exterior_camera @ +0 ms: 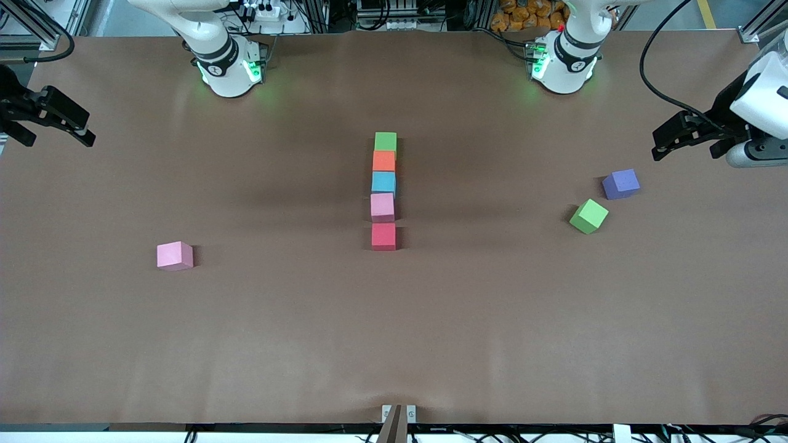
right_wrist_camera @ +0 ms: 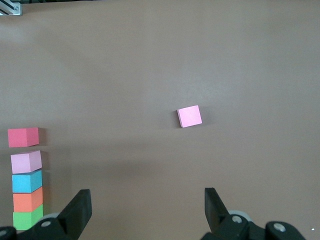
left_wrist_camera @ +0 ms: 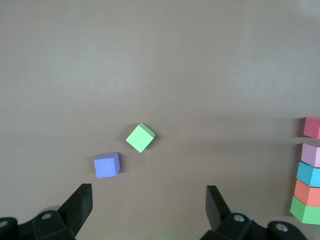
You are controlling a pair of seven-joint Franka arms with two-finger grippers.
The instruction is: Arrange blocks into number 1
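Fingers of left gripper (left_wrist_camera: 149, 210) spread wide, nothing between them; hovering over the table's edge at the left arm's end. Fingers of right gripper (right_wrist_camera: 148, 212) likewise apart and empty, over the edge at the right arm's end. Both arms drawn aside, waiting.

Nearest the left gripper: purple block (exterior_camera: 620, 183) and, just beside it and nearer the front camera, a loose green block (exterior_camera: 588, 216), turned at an angle. Nearest the right gripper: a loose pink block (exterior_camera: 175, 255), alone, well apart from everything else.

Mid-table: column of five running toward the front camera. Green block (exterior_camera: 385, 141), orange block (exterior_camera: 383, 161), light blue block (exterior_camera: 383, 182) and pink block (exterior_camera: 382, 206) touching in line; red block (exterior_camera: 383, 236) at the near end, set off by a slight gap.

Judged step: upright stroke of the numeral essentially laid, no pick under way. Remaining work likely closing the red block's gap and, possibly, adding a flag or foot from the three loose cubes. Next move calls for descent over one loose cube, fingers squared to its faces; the angled green one needs wrist rotation first. Care required not to nudge the column on placement.
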